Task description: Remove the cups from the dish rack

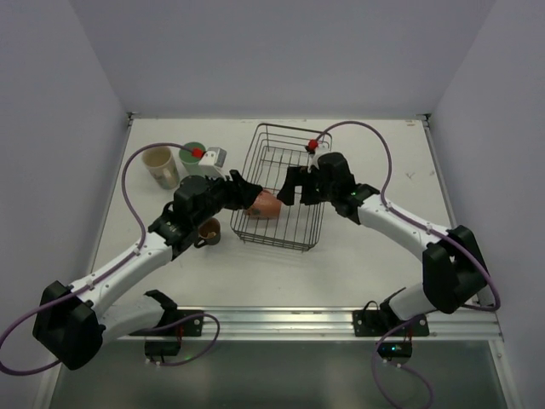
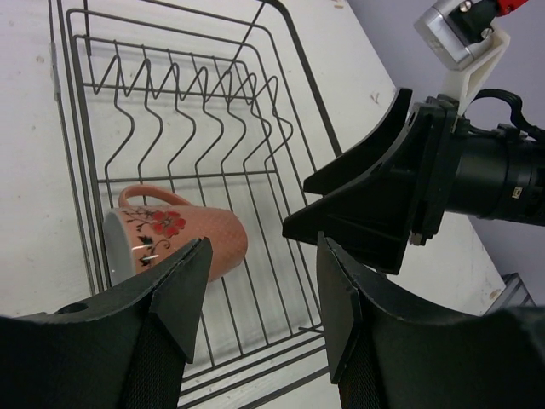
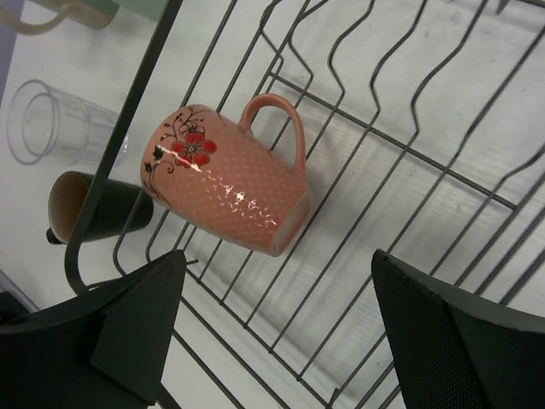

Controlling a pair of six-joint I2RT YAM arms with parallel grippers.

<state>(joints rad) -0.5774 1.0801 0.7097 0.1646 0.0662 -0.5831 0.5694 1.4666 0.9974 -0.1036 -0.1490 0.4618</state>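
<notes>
My left gripper (image 2: 260,298) hangs part open and empty over the salmon-pink flowered handled mug (image 2: 183,234), which lies on its side in the dark wire dish rack (image 3: 123,128). My right gripper (image 3: 289,341), opened wider, crowds close. I'd send only one down, pinching the mug's body clear of the wires.

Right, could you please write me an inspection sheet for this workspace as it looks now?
Surface: white table.
Job's things: pink mug lies on its side inside the dish rack; cream mug, green tumbler, black mug and clear glass stand outside, to its left.
Clutter: nothing seen.
Grippers: left gripper part open and right gripper open, both near the mug, holding nothing.
Cables: purple cables loop off both arms.
Surroundings: plain pale walls.
</notes>
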